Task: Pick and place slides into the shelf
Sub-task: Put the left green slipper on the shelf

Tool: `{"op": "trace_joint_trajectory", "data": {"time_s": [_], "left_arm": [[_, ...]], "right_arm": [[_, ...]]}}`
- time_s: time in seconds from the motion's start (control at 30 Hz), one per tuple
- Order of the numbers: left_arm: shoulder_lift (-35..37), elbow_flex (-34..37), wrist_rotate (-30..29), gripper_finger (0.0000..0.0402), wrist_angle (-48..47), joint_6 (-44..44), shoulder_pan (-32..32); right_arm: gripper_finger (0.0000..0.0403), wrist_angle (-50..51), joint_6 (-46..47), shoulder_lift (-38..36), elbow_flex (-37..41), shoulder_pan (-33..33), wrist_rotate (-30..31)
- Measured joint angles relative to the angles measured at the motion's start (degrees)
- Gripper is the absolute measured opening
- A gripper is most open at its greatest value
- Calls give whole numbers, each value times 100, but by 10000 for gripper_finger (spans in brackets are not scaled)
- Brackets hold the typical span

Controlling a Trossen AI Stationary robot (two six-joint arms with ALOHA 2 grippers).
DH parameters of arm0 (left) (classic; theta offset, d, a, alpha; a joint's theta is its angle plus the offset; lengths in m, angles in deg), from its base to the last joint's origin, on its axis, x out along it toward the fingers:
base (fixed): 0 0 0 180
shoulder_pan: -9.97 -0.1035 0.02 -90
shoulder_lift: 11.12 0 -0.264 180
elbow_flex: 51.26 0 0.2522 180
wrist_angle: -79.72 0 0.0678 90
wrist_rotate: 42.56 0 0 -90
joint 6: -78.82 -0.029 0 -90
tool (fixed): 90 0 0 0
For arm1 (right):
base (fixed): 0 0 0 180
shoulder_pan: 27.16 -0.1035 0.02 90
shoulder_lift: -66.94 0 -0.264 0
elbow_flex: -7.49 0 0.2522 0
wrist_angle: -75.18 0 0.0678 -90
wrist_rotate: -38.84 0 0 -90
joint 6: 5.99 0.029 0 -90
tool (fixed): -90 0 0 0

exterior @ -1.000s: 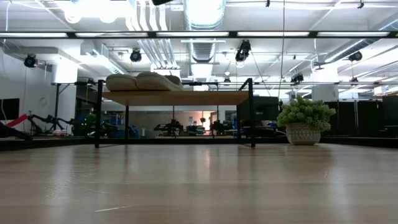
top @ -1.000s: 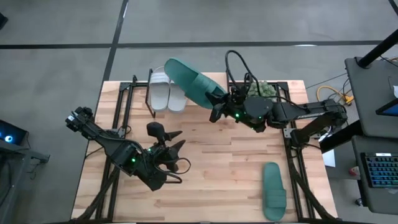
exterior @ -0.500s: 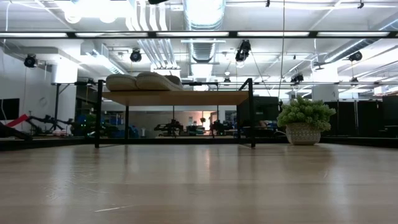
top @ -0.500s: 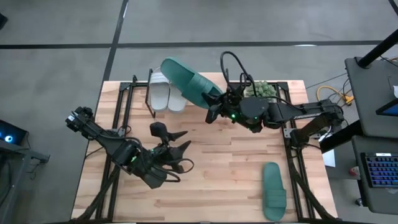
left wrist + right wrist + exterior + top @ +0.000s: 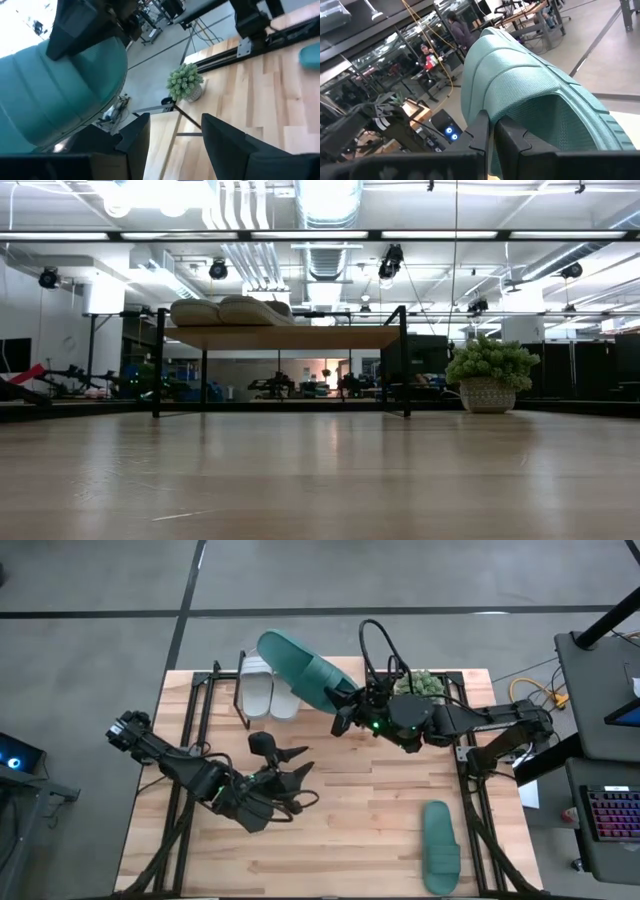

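The right claw (image 5: pixel 345 712) is pressed together on the toe-end edge of a teal slide (image 5: pixel 300 670), which it holds in the air, heel pointing away from the claw and tilted up. In the right wrist view the two fingers (image 5: pixel 481 131) pinch the ribbed teal foam with almost no gap. Under the slide lies the shelf (image 5: pixel 285 336) with its wooden top, where the two pale slides (image 5: pixel 268 690) already sit side by side at the end farthest from the claw. The bare stretch of plank between the claw and that pale pair looks like the place to aim for.

To set it down well, I judge the claw should level the slide first, so the sole meets the plank flat, not heel-up, then lower it beside the pale pair without nudging them, and let go only once the sole rests on the wood. The grip is on a thin edge of soft foam, so a quick swing could make it flop or slip.

The left claw (image 5: pixel 297 780) waits over the middle of the table (image 5: pixel 380 810), fingers spread and empty. The second teal slide (image 5: pixel 440 846) lies on the table well behind the right claw, by the near edge, not yet picked.
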Motion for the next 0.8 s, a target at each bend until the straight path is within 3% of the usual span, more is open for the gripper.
{"op": "trace_joint_trajectory", "data": {"time_s": [0.47, 0.6, 0.8], "left_arm": [[-543, 377, 23, 163, 1557, -3308, -244], [-651, 378, -230, 163, 1931, -3805, -337], [-606, 375, -678, 163, 2053, -3874, -587]], "right_arm": [[15, -165, 24, 0, 4, 2, 0], [15, -169, 179, -4, 4, 2, -52], [15, -174, 175, -4, 7, 2, -131]]}}
